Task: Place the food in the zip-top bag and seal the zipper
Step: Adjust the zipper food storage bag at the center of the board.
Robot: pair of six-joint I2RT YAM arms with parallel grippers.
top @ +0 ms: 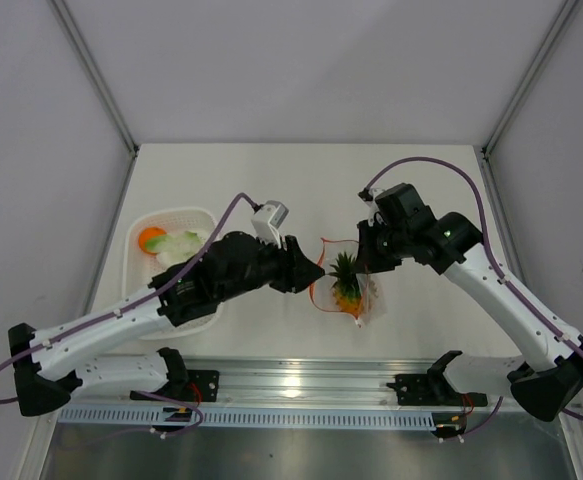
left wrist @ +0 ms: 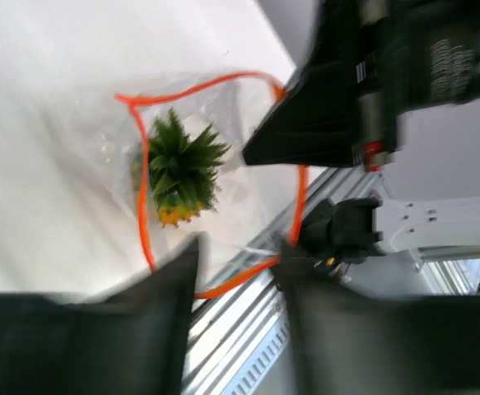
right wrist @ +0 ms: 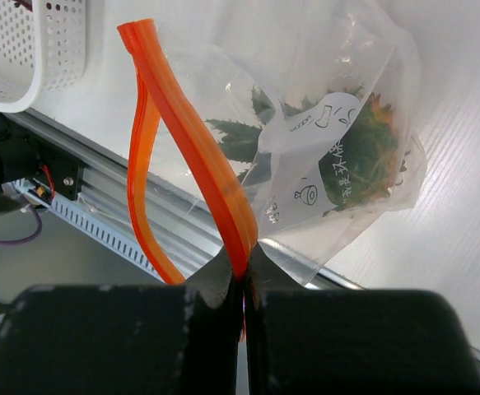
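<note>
The clear zip-top bag point(top: 370, 304) hangs open between both grippers, near the table's front edge. An orange pineapple with green leaves point(top: 346, 281) point(left wrist: 180, 171) lies inside it. My right gripper point(right wrist: 243, 278) is shut on the red-orange zipper point(right wrist: 192, 141) at the right of the mouth, holding that edge up. My left gripper point(left wrist: 240, 276) is at the mouth's left side, jaws apart, with the zipper strip point(left wrist: 223, 286) crossing the gap between its fingertips, ungripped. A round orange fruit point(top: 151, 238) and a pale leafy vegetable point(top: 182, 246) lie in the white basket point(top: 203, 215).
The white mesh basket stands at the left of the table, under the left arm. A metal rail point(top: 301, 385) with both arm bases runs along the near edge, just below the bag. Grey walls close in the table at the back and sides.
</note>
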